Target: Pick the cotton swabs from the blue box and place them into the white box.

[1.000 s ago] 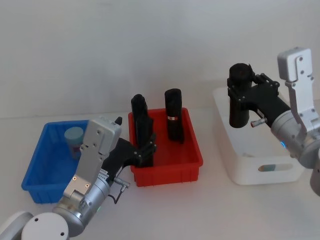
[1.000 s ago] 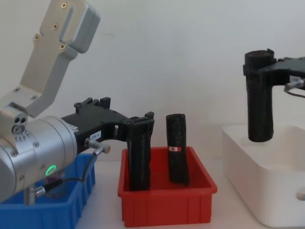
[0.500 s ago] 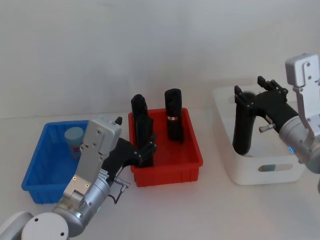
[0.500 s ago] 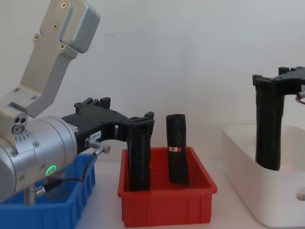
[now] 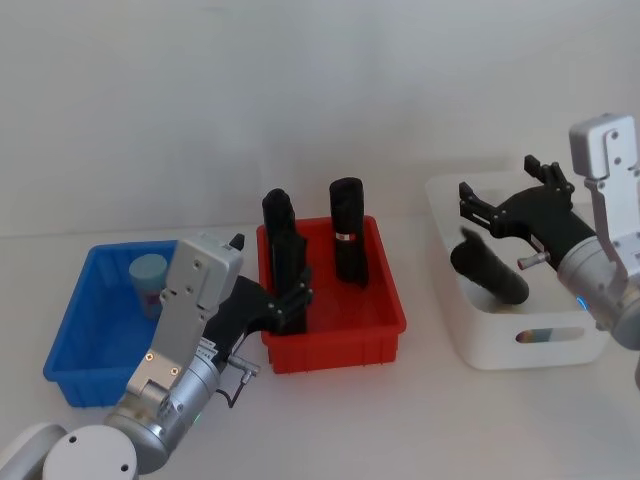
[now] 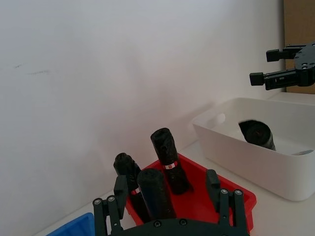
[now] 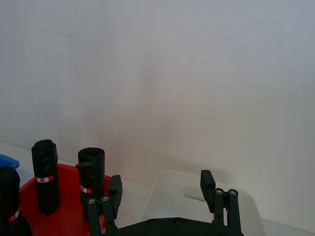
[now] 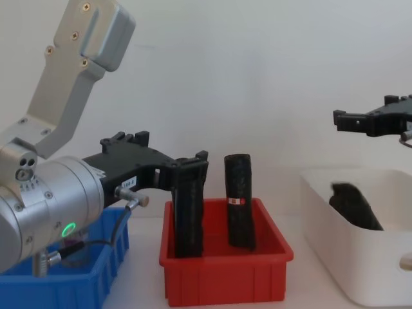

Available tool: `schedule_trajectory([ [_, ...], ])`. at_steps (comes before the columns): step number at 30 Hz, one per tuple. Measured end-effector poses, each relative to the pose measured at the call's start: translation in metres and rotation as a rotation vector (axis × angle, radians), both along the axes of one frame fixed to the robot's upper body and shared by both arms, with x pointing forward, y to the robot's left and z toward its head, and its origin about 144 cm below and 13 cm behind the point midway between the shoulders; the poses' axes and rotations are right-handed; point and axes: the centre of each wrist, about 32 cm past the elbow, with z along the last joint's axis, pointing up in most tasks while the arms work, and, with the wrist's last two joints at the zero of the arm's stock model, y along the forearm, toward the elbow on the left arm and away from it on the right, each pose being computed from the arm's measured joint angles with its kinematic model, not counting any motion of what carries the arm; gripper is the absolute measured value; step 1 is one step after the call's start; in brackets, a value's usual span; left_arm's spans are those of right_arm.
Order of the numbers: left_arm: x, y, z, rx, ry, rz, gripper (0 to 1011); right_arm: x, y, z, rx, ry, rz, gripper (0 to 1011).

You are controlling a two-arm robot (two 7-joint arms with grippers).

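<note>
My right end effector [image 5: 500, 207] hangs above the large white plastic bin with thick rounded walls [image 5: 470, 340], arm reaching in from the right with its silver forearm link standing upright behind it. Fingers spread wide, nothing between them. A tall black roll [image 5: 490, 273] lies tilted inside the white bin, leaning toward the near wall, apart from the fingers.

My left end effector [image 5: 290, 290] hangs over the shallow red plastic bin [image 5: 345, 335], forearm angled up from the near left. Its fingers are open around a second tall black roll [image 8: 188, 212] standing upright at the bin's left side. A third black roll with a red-and-white band [image 5: 348, 243] stands upright just beside it, toward the back of the red bin.

The shallow bright blue plastic bin with ribbed sides [image 5: 75, 350] lies left of the red bin, on the pale table [image 5: 420, 420]. One small clear tub of cotton swabs with a grey-blue lid [image 5: 148, 280] stands in its far part, untouched. A plain white wall runs behind everything.

Against half a second ago: the right end effector then gripped the black roll upright inside the white bin; now it has let go and opened, and the roll has tipped over. Left arm unchanged
</note>
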Motion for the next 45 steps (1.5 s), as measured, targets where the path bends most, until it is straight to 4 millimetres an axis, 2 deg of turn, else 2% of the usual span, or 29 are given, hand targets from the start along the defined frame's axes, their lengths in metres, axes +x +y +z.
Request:
schedule_trajectory([
  [45,0.0000,0.0000,0.0000,0.000,0.000,0.000,1000,0.0013,-0.0008,-0.0021,0.000,0.002,0.004,1002],
])
